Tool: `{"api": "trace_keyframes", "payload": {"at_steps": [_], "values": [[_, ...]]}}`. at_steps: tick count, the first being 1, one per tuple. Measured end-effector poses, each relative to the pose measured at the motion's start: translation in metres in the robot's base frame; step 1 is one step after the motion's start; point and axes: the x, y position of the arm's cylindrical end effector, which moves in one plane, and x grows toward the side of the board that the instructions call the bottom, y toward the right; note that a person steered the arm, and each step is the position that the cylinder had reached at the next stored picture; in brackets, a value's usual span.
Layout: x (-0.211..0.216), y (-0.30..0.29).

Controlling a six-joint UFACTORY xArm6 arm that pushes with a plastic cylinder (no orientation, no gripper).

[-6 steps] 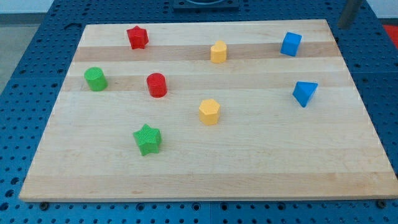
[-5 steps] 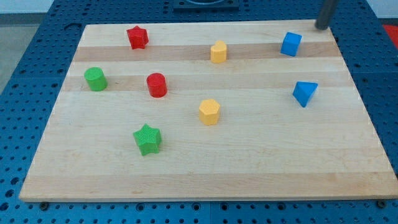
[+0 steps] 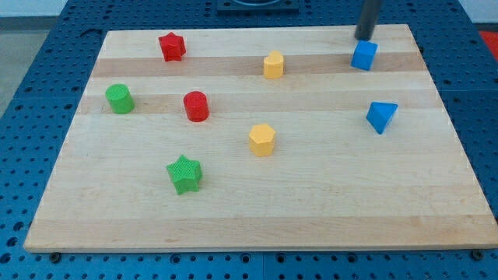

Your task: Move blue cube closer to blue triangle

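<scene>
- As you look down on the wooden board point(image 3: 257, 210) in the camera view, you find my tip point(image 3: 363, 38) near the view's top right, just above the blue cube point(image 3: 363, 55) and so close to its upper edge that contact cannot be judged.
- You have no gripper to read here: the arm ends in a plain dark rod, so nothing spreads, closes or pinches.
- You see the blue cube sitting near the board's top edge, toward the view's right.
- You see the blue triangle point(image 3: 381, 116) below the cube and slightly to the right, apart from it, with bare wood between them.
- You can place a yellow block point(image 3: 273, 64) left of the cube, and a second yellow block point(image 3: 262, 140) near the board's middle.
- At the view's left you have a red star point(image 3: 172, 47) at the top, a green cylinder point(image 3: 119, 99), a red cylinder point(image 3: 196, 106) just right of it, and a green star point(image 3: 184, 173) lower down.
</scene>
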Motion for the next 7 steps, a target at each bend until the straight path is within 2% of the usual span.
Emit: {"api": "trace_keyframes", "payload": {"at_steps": [1,3,4,7], "values": [[0.003,-0.003],[0.035,-0.003],[0.082,-0.003],[0.116,-0.007]]}}
